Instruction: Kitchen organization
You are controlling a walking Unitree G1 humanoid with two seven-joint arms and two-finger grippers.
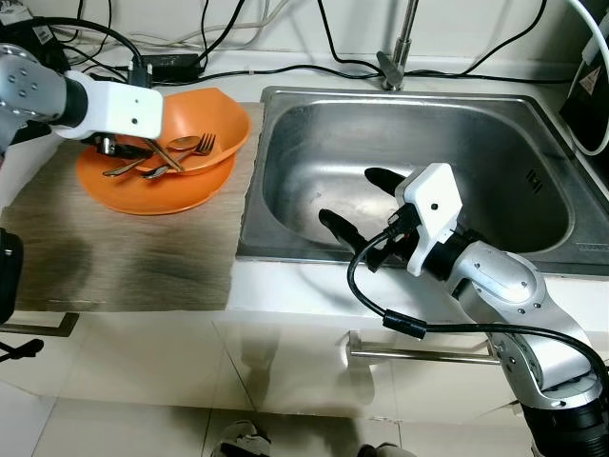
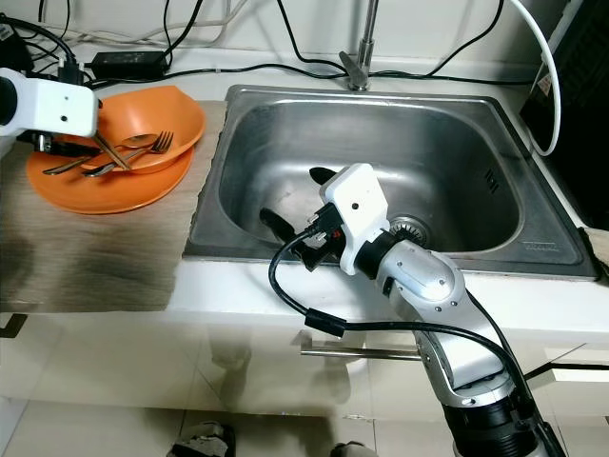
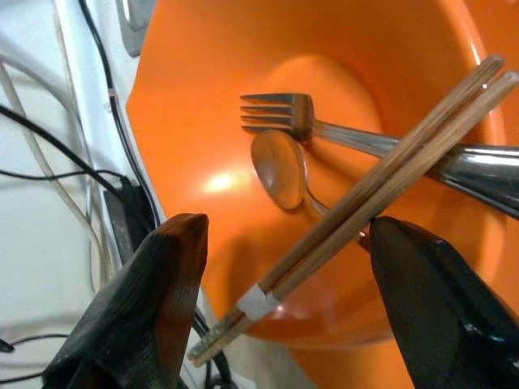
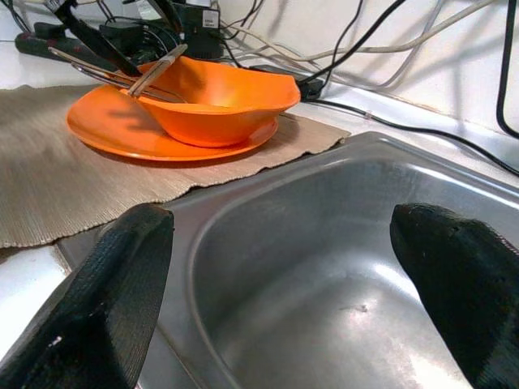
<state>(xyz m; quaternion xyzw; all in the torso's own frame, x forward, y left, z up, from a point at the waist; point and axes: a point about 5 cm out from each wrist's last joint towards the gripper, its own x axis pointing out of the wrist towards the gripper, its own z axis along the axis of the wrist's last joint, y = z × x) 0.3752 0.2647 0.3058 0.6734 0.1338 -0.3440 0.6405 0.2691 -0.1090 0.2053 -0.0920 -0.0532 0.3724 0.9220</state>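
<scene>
Left gripper [image 3: 276,275], fingers apart, straddles thin, stiff wooden chopsticks [image 3: 381,190] in the orange bowl [image 1: 214,119], far left; slippery, best pinched mid-length. Right gripper [image 1: 362,205] gapes over the steel sink [image 1: 495,143].

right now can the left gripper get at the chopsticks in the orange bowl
Probably yes. The left gripper is open at the orange bowl, its fingers either side of the chopsticks, which lie on top of the fork and spoon. Nothing covers them.

sink [image 1: 495,143]: basin bare, open | bowl [image 1: 224,114]: chopsticks [image 3: 389,174], fork [image 3: 280,113], spoon [image 3: 280,170] crowd it
</scene>
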